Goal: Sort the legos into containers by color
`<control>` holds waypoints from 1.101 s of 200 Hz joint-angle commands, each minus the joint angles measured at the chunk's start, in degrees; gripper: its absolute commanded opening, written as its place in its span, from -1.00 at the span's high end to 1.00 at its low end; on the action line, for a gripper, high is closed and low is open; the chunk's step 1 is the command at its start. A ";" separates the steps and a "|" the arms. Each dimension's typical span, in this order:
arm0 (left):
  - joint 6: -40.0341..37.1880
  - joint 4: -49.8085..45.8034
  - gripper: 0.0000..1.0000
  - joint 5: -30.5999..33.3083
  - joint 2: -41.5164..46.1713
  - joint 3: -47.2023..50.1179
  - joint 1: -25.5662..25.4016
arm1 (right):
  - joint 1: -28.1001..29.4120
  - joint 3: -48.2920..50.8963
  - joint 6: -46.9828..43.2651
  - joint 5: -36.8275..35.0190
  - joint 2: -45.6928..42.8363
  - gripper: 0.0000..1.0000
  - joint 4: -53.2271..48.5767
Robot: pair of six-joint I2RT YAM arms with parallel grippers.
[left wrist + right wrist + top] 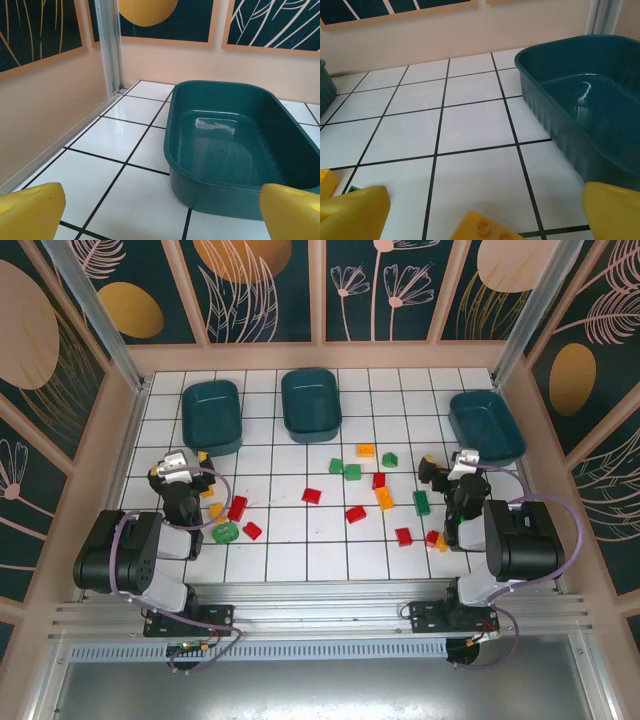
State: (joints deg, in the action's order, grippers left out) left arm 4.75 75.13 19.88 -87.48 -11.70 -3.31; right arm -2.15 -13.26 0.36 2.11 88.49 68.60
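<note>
Reading legos (312, 496) as light, rigid, slick plastic, scattered mid-frame on the tabletop (270, 552) below empty containers (311, 430). Pinch flat opposite sides. Left fingers (30, 212), right fingers (355, 212) both wide, empty.

right gripper (482, 215) jaws spread wide, yellow fingertips (352, 215) in the bottom corners, nothing clamped. yellow-orange lego (485, 229) on the white tiled floor (470, 125) between them, studs up, cut off by the bottom edge, clear of both tips. just beside the left tip: sliver of green lego (354, 189) and a yellow piece (326, 182) at the frame edge. dark teal tub (555, 117) on the right, glossy bare bottom. second tub (324, 90) rim at far left. peach wall (470, 30) behind.
</note>
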 commanded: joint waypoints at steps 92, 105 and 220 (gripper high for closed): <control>0.70 0.45 -0.98 -0.73 0.35 -0.59 0.40 | -0.13 -0.59 0.34 0.70 -0.29 -0.98 1.98; 0.70 0.46 -0.98 -0.81 0.34 -0.61 0.35 | -0.11 -0.55 0.39 0.70 -0.26 -0.98 1.98; 0.70 0.70 -0.97 -0.81 0.36 -0.36 0.34 | 0.19 -2.32 0.06 0.86 -1.64 -0.98 -2.14</control>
State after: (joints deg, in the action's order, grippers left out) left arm 4.75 75.13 19.86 -87.48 -11.70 -3.31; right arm -2.20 -13.26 0.36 2.92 88.49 68.53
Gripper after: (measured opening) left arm 0.988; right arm 0.989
